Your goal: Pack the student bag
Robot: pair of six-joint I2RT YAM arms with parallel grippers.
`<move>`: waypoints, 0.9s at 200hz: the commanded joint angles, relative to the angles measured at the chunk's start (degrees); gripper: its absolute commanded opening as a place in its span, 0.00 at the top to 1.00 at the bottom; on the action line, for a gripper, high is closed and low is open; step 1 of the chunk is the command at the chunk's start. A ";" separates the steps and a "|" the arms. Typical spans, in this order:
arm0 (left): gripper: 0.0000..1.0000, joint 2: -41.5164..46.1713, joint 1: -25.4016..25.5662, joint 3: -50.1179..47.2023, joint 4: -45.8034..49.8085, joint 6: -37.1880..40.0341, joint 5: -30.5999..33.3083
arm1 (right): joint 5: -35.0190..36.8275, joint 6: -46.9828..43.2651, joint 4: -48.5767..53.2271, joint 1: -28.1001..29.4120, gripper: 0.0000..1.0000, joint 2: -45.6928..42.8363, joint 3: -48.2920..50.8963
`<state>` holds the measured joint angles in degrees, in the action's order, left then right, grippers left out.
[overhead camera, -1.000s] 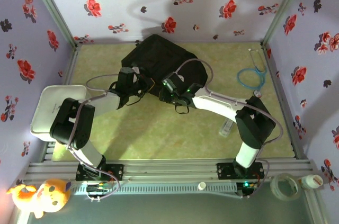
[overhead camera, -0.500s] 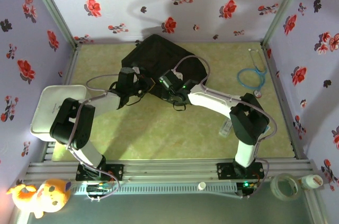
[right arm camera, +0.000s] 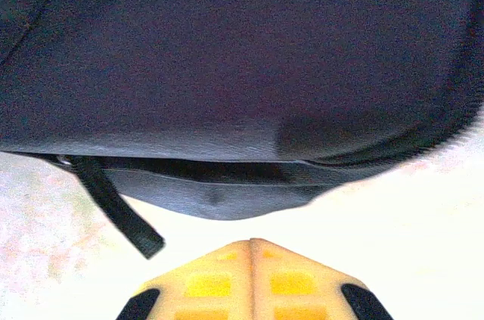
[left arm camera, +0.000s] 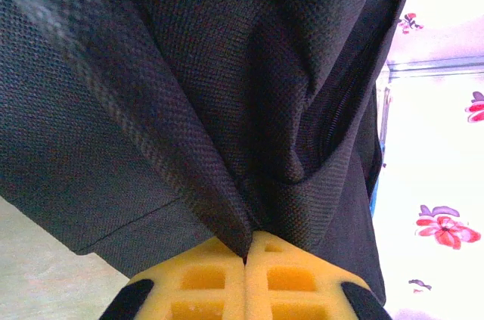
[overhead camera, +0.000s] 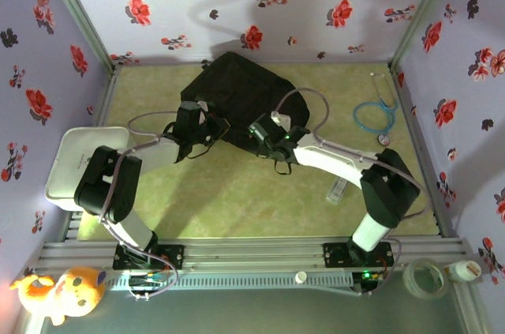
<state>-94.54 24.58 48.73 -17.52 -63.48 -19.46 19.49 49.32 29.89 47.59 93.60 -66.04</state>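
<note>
No writing, label, brand name, number or sign can be read on anything in these views.

One backpack is counted; one stethoscope; one white tray; one plush toy; one tape roll.

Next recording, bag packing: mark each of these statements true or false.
1. The left fingers are shut on a fold of the student bag. True.
2. The right fingers grip the bag's strap. False: they are shut on nothing, and the strap lies apart from them.
3. A stethoscope lies on the table, right of the bag. True.
4. The white bin sits right of the bag. False: it sits far to the bag's left.
</note>
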 commanded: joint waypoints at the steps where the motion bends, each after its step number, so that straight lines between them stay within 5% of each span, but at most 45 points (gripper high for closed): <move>1: 1.00 1.20 -0.48 2.09 -0.02 2.57 1.18 | 2.66 0.98 1.84 -0.64 1.00 -3.05 2.50; 18: 1.00 1.20 -0.46 2.29 -0.23 2.39 0.78 | -3.94 -3.14 -2.41 -0.75 1.00 -3.16 2.30; 46: 1.00 1.53 -0.40 2.45 -0.23 2.36 0.18 | -7.83 -8.45 -4.08 -0.76 0.70 -0.34 -1.12; 75: 1.00 1.73 -0.32 2.33 -0.29 2.14 -0.11 | -7.44 -12.78 -2.61 -0.79 0.58 4.23 -5.63; 180: 1.00 1.73 0.11 2.81 -0.50 1.70 -0.86 | -11.55 -15.97 -1.89 -1.12 0.70 14.23 -13.73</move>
<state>-94.52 24.49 49.15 -16.84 -62.85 -19.55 9.78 34.85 27.53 46.85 106.26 -77.03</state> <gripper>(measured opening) 0.043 0.304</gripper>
